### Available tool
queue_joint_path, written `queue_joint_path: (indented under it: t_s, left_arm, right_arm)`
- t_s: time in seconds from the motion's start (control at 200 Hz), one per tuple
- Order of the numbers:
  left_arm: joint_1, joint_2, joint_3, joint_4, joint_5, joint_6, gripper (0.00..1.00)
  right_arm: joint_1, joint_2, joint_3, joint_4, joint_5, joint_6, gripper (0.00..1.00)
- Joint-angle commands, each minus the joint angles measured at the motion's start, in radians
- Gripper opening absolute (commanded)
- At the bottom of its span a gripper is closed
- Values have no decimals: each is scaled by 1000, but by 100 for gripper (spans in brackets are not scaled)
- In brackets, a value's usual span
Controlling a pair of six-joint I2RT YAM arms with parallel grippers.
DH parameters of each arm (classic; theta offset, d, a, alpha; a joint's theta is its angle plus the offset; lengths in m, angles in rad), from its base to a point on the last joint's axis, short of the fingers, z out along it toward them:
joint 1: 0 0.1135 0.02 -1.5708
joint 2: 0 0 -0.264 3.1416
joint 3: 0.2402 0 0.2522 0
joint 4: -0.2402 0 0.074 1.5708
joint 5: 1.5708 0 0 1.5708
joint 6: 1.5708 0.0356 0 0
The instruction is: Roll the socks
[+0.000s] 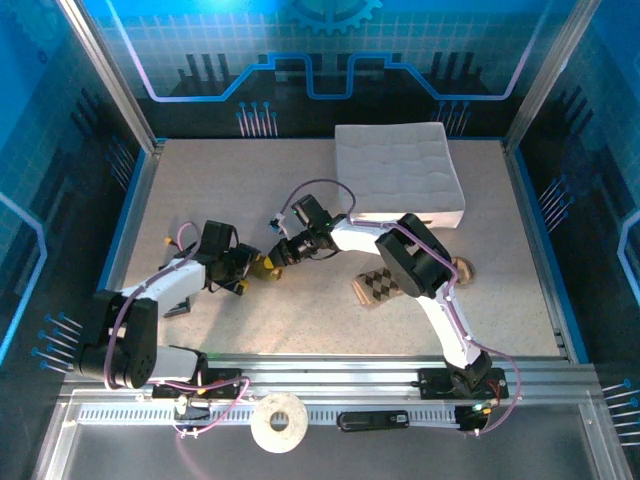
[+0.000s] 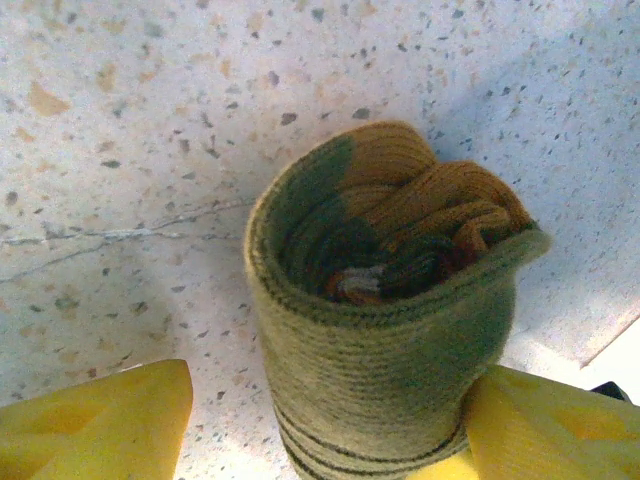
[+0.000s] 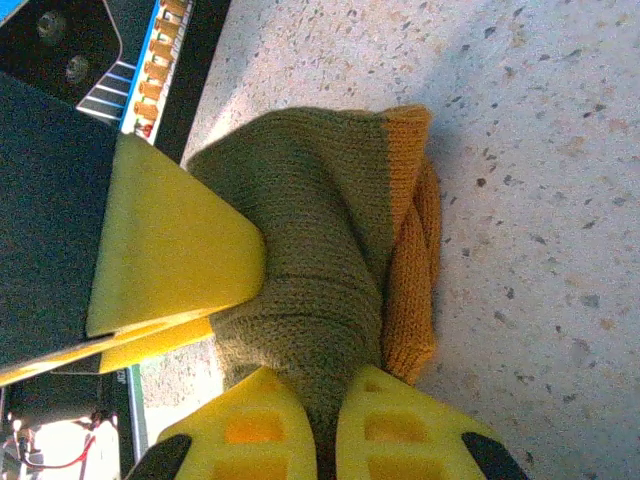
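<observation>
my right claw (image 3: 325, 405) is clamped on the olive-green sock (image 3: 320, 250). at 6 o'clock in the right wrist view, its 2 yellow fingers (image 3: 400, 425) pinch a fold of the knit between them. the sock sits bunched into a roll on the speckled table (image 1: 200, 190), left of centre, its orange part on the 3 o'clock side in that wrist view.

my left claw (image 1: 243, 272) stands open astride the same roll, reaching in from 9 o'clock in the top view. in the left wrist view 1 pad (image 2: 540, 430) touches the knit at 5 o'clock. the other is apart at 7 o'clock, with bare table between it and the sock. orange layers are tucked inside the green cuff.

the argyle sock (image 1: 378, 285) lies flat at 3 o'clock from the roll, partly under my right arm (image 1: 420, 265). a white quilted box (image 1: 400, 175) rests at 1 o'clock by the far edge. a roll of tape (image 1: 280, 422) sits at 6 o'clock beside my bases.
</observation>
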Motion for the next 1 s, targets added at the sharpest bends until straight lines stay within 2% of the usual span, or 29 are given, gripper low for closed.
queue_joint_path:
  t_s: [0.0, 0.245, 0.46, 0.75, 0.79, 0.855, 0.915, 0.996]
  left_arm:
    - [-16, 53, 2, 23, -23, 45, 71]
    - [-53, 180, 19, 116, -28, 49, 68]
    - [-89, 274, 19, 199, -3, 1, 54]
    - [-108, 346, 30, 298, 34, -49, 46]
    - [-108, 351, 26, 307, 41, -50, 38]
    - [-108, 350, 17, 321, 51, -52, 18]
    - [-104, 341, 5, 340, 60, -64, 6]
    - [-93, 305, -9, 339, 70, -89, 0]
  right_arm:
    - [-8, 74, -4, -90, 69, 45, 0]
    - [-12, 91, 7, -80, 67, 98, 0]
    - [-18, 95, -1, -43, 66, 148, 0]
    - [-19, 80, -30, -17, 78, 177, 0]
    - [-19, 82, -28, -19, 79, 178, 0]
    - [-18, 78, -29, -20, 80, 175, 1]
    - [-18, 61, -35, -20, 91, 161, 13]
    - [-20, 3, -48, -20, 126, 133, 31]
